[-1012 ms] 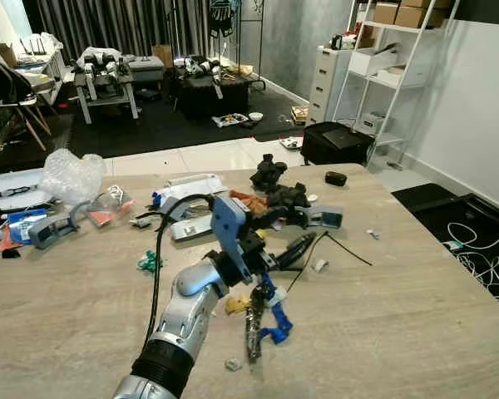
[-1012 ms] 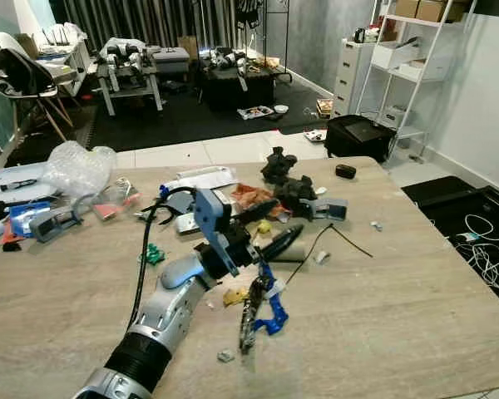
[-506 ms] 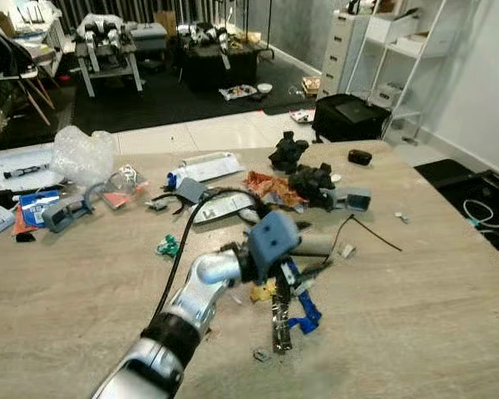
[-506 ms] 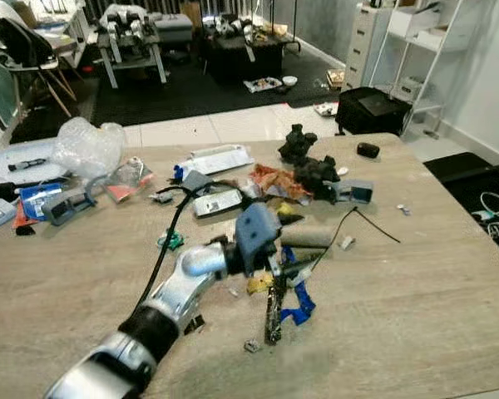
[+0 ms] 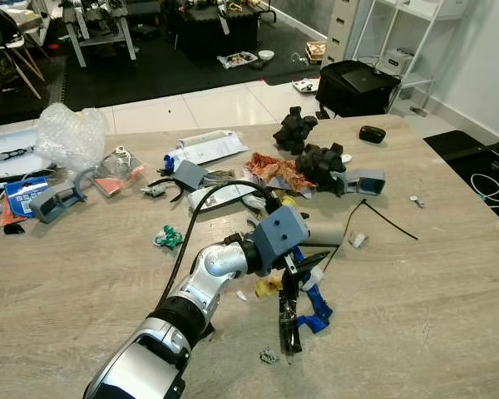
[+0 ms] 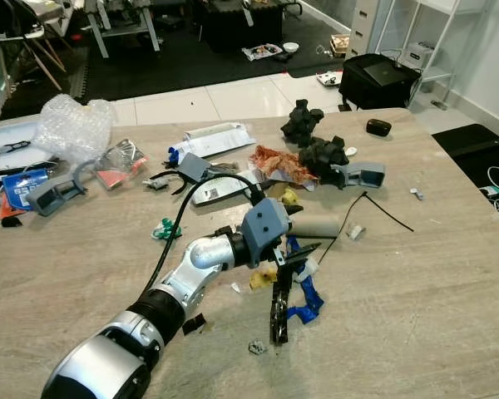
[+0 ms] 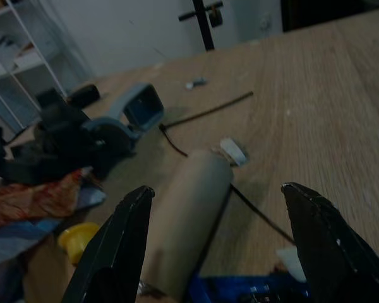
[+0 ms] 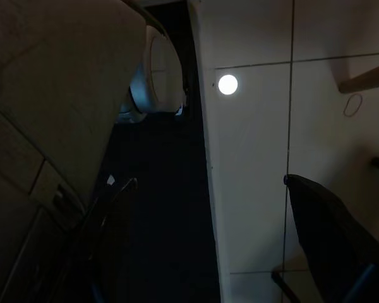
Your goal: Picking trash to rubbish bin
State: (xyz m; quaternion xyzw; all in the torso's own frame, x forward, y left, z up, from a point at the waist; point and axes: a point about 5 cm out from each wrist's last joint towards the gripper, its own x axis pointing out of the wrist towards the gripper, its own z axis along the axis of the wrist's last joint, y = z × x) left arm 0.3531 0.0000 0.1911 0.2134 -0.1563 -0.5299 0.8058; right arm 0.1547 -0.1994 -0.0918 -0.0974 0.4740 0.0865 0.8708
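The approach step is in hand: the left gripper is held spread over the cardboard tube, which lies mid-table among trash. Next, lowering and closing around the tube is called for.

Left end effector lowered from raised pose toward cardboard tube, fingers spread.

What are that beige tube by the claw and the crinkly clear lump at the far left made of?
The tube looks like plain cardboard: matte tan, straight-walled, no shine. The lump looks like bubble wrap or thin clear plastic film: see-through, crumpled, with glinting creases. The left gripper is open near the tube.
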